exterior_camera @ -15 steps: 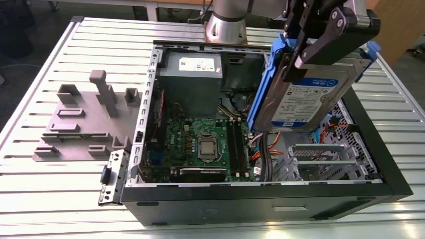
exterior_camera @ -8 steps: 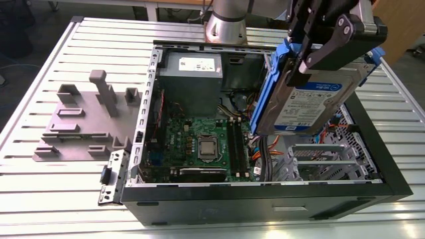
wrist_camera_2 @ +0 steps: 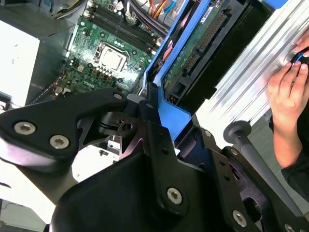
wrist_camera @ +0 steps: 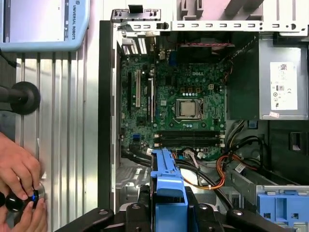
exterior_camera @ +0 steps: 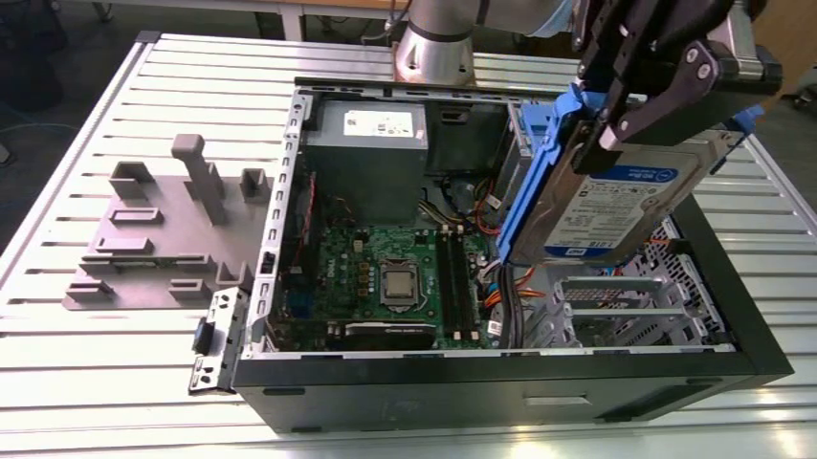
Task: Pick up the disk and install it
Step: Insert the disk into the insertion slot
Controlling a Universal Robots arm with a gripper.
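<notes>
Disk (exterior_camera: 613, 206): in the air, steeply tilted, label towards the exterior view. Hangs over the open case (exterior_camera: 511, 382) at the exterior view's right, above the drive cage (exterior_camera: 613, 306), touching neither. Not seated.
Gripper (exterior_camera: 626, 124): jaws closed on the disk's upper end, pinching across the blue carrier frame. Nothing else between them.
First wrist view: blue frame sticks out from between the fingers, with the motherboard (wrist_camera: 178, 96) well beyond it.
Handling (my read): rigid metal body, dense for its size, won't flex. Faces are smooth, so it could slip in a light pinch. Shock-sensitive, so no knocks against the cage.
Weak part: the plastic frame. It can bow or pop off under hard clamping.
Hold point: across the framed long edges, off the connector end and the bare circuit-board face seen in the second wrist view.
Snag risk: orange cables (wrist_camera: 219, 176) lie loose beside the cage.
Other: power supply box (exterior_camera: 370, 153) at the far end of the case.
Person: hand (wrist_camera: 19, 179) on a small control on the table (exterior_camera: 115, 382), just outside the case wall.
</notes>
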